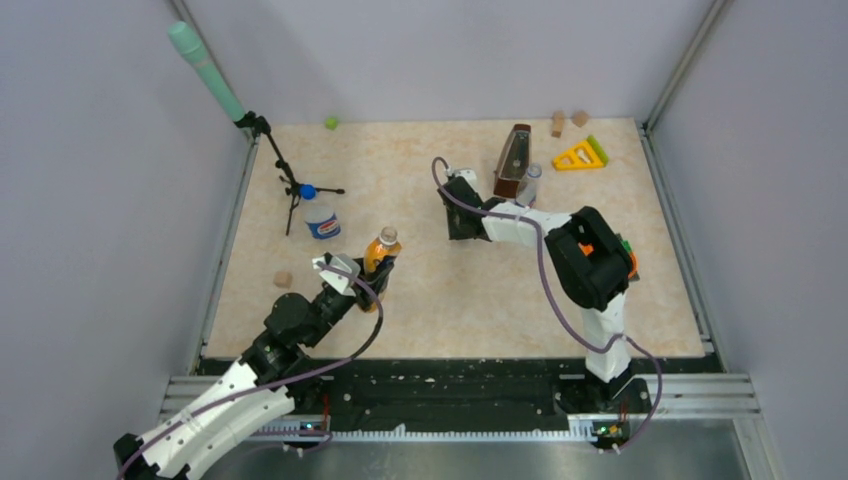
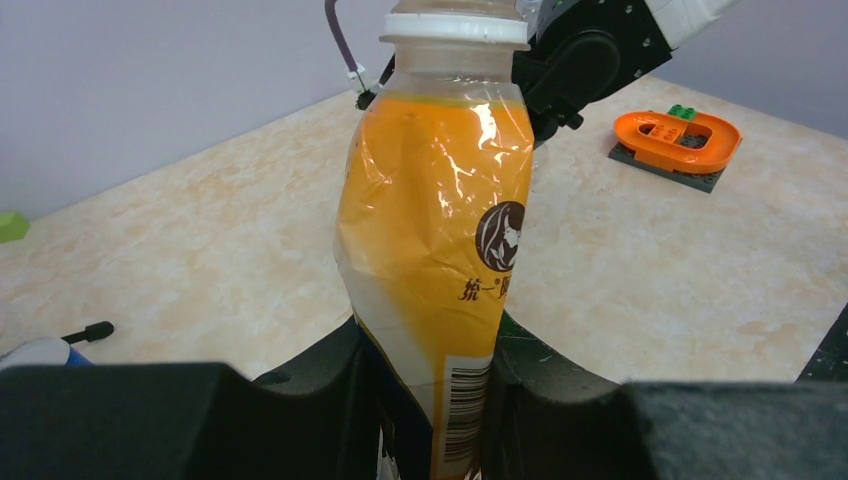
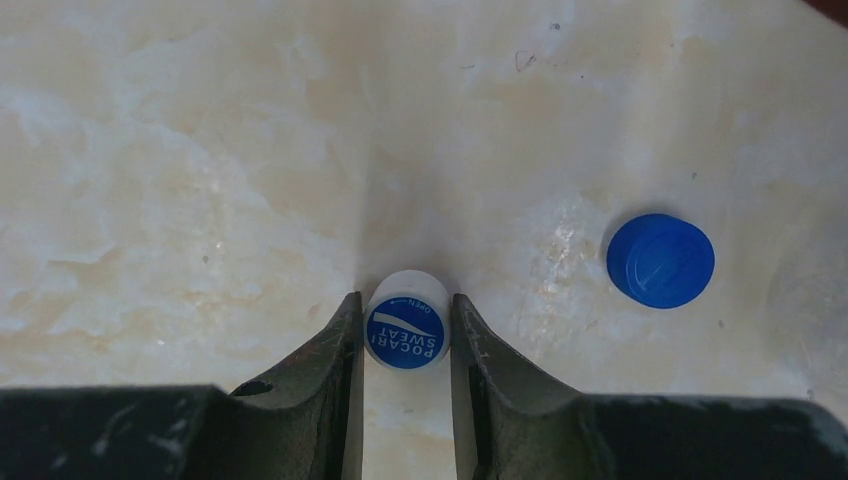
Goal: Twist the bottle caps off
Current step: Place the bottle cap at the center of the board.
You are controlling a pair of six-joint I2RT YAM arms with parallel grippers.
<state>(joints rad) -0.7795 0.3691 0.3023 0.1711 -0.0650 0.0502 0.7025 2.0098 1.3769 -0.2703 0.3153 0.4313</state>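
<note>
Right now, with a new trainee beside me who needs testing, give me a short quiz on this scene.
1. True or false: the orange bottle in the left gripper has no cap on it.
2. The right gripper has between its fingers: A a red cap, B the Pocari Sweat cap, C nothing.
3. How many caps show in the right wrist view?
Key: 1 true, its cap is off. 2 B. 3 two, counting the loose blue cap.
</note>
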